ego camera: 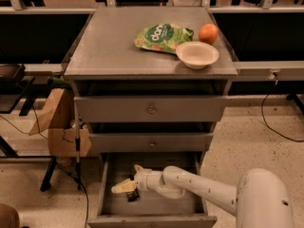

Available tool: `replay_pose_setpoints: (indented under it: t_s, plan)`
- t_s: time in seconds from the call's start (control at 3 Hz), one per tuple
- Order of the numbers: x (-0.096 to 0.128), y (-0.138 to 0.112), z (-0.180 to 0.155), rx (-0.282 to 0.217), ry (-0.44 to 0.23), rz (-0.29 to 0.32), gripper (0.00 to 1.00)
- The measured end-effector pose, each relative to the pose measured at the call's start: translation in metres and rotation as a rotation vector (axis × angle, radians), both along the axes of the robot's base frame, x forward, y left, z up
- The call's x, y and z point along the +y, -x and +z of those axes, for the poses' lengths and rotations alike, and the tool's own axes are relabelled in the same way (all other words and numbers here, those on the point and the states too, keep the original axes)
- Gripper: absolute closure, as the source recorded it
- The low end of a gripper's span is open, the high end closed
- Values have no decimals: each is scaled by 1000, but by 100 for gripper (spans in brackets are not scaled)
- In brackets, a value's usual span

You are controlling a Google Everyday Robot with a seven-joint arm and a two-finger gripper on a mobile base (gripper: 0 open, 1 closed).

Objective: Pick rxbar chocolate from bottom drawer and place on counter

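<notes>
One small, flat, black rectangular bar wrapper, the rxbar chocolate [132,195], lay on the plain floor of the bottom drawer [164,207], the lowest grey tray, which stood pulled out. It sat in the drawer's left half, roughly midway between back and front and apart from every wall.

The bar looked light and thin, probably with a slick foil skin over a fairly stiff core. It would likely slide or tip rather than crush, so a pinch across its narrow width near the middle seemed the safest hold.

The robot's pale two-finger gripper [126,178] hung inside the drawer directly over the bar. Its jaws appeared spread, the lower one just above or touching the wrapper, and they gripped nothing. The white arm [199,192] entered over the drawer's right front corner.

Bare floor lay all round the bar, but the way up was tight. The two upper grey drawers [149,109] with round knobs stood closed above the drawer's back part, so a lift would need to draw out forward first.

High above the drawer, the flat grey counter [107,49] had bare room on its left half. A green-and-white snack bag [164,36], a pale round bowl [197,54] and an orange fruit [208,33] crowded its right.
</notes>
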State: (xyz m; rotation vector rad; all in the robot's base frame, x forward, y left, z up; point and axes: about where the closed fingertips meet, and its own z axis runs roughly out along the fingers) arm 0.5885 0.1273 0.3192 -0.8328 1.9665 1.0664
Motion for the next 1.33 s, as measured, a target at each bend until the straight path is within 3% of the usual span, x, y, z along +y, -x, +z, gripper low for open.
replay_pose_setpoints:
  t_s: [0.33, 0.67, 1.0, 1.33]
  plan:
    - [0, -1, -2, -12, 3, 3, 0]
    - [-2, -11, -23, -65, 41, 7, 0]
    - [-5, -31, -67, -98, 94, -9, 0]
    - [-3, -55, -105, -132, 217, 9, 0]
